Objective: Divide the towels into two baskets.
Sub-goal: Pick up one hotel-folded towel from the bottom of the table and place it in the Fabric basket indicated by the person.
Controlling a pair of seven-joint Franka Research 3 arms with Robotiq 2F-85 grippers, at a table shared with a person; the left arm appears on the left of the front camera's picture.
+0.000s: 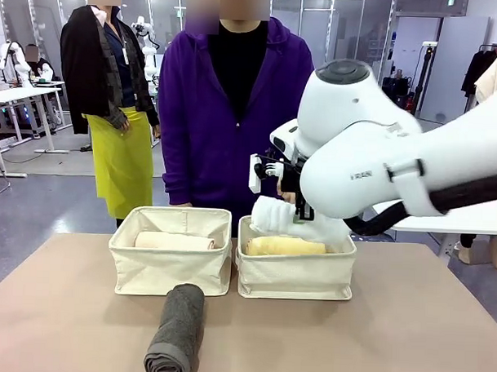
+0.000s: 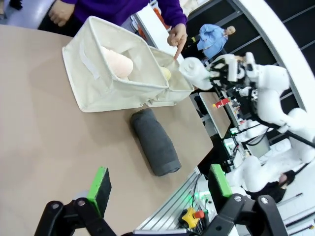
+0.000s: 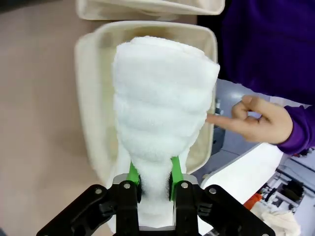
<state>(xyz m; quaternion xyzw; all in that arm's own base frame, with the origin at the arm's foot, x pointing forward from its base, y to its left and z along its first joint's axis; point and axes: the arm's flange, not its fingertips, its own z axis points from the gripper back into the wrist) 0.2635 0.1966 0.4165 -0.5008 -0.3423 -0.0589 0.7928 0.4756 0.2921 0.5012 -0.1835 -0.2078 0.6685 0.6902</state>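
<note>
— Well, where's the white towel?
— Mid-frame, clamped in my right gripper, over the right-hand basket that holds the yellow towel.
— And the others?
— Pink towel in the left-hand basket; grey towel on the table, lower centre. My left gripper has its fingers apart.

My front view is evenly bright under overhead room light. The worktop shows just soft, faint shadows beside the dark grey towel and under the 2 baskets. My right arm, close to the lens, looks slightly soft. In my right wrist view the white towel is crisp and brightly lit, while the background at the lower right is blurred. My left wrist view is tilted, and its lines bow toward the edges.
</note>
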